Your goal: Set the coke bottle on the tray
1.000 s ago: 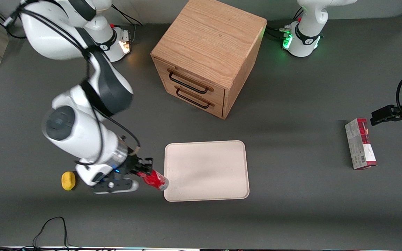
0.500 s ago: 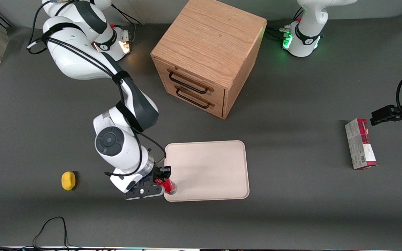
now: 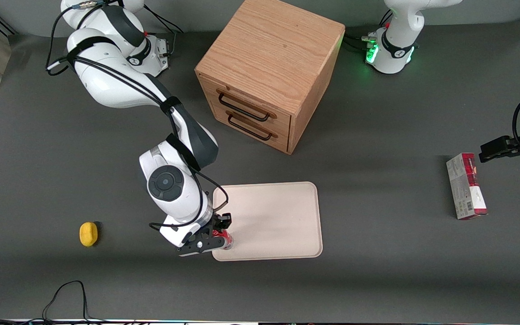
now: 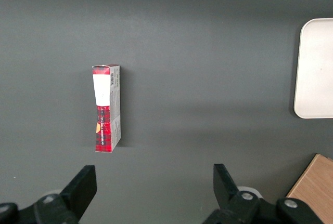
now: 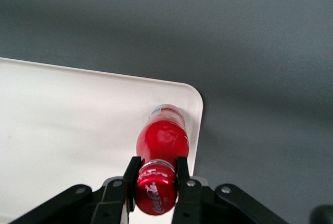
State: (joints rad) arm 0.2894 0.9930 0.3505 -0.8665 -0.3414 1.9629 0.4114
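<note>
Dark grey table [image 3: 377, 271], wooden drawer cabinet [image 3: 269, 72] standing farther from the front camera than the tray [image 3: 273, 216]. Right arm's gripper [image 3: 218, 231] sits over the tray's corner nearest the camera at the working arm's end, fingers [image 5: 182, 174] clamped on the coke bottle [image 5: 162, 141] just under the red cap [image 5: 155, 194]. Bottle roughly upright, clear base at or just above the tray surface inside the rim, close to the rounded corner; contact can't be confirmed. Yellow object [image 3: 88, 234] on the table toward the working arm's end, well apart from the tray. Red-and-grey carton box [image 3: 466, 186] lies flat toward the parked arm's end.
</note>
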